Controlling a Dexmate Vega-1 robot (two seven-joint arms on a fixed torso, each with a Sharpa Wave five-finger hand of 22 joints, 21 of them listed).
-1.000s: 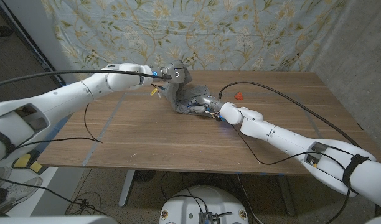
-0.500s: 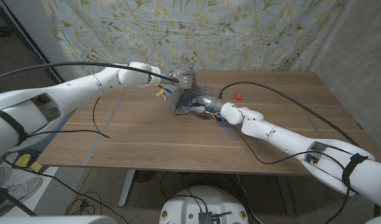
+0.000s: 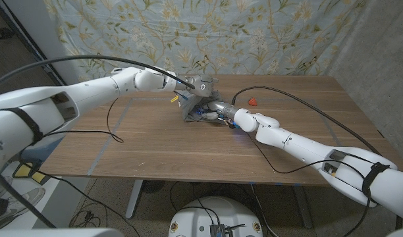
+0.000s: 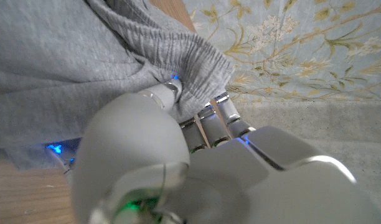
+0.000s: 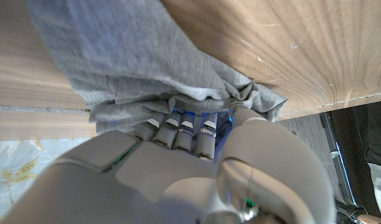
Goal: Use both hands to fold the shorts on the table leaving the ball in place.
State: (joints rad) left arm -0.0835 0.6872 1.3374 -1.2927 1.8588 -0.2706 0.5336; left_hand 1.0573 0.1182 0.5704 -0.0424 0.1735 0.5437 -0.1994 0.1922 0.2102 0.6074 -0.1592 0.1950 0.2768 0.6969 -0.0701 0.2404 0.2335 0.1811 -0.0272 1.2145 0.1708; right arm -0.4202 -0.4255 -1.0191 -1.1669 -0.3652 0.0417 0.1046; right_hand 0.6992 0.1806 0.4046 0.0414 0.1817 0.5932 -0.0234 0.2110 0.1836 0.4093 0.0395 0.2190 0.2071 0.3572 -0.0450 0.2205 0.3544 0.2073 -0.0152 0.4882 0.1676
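The grey shorts [image 3: 200,100] lie bunched at the table's far middle, partly lifted. My left hand [image 3: 200,83] grips the waistband [image 4: 178,56] and holds it raised over the pile. My right hand [image 3: 218,110] grips a lower fold of the cloth [image 5: 134,68] close to the table, its fingers [image 5: 178,130] tucked under the fabric. A small red ball [image 3: 253,101] rests on the wood to the right of the shorts, apart from the cloth and both hands.
The wooden table [image 3: 188,145] has bare wood in front of and beside the shorts. A black cable [image 3: 300,105] runs across the right side. A floral curtain [image 3: 208,33] hangs behind the far edge.
My left hand has carried the waistband to the right, over the pile toward my right hand. The right hand has stayed nearly still; the ball has not moved.
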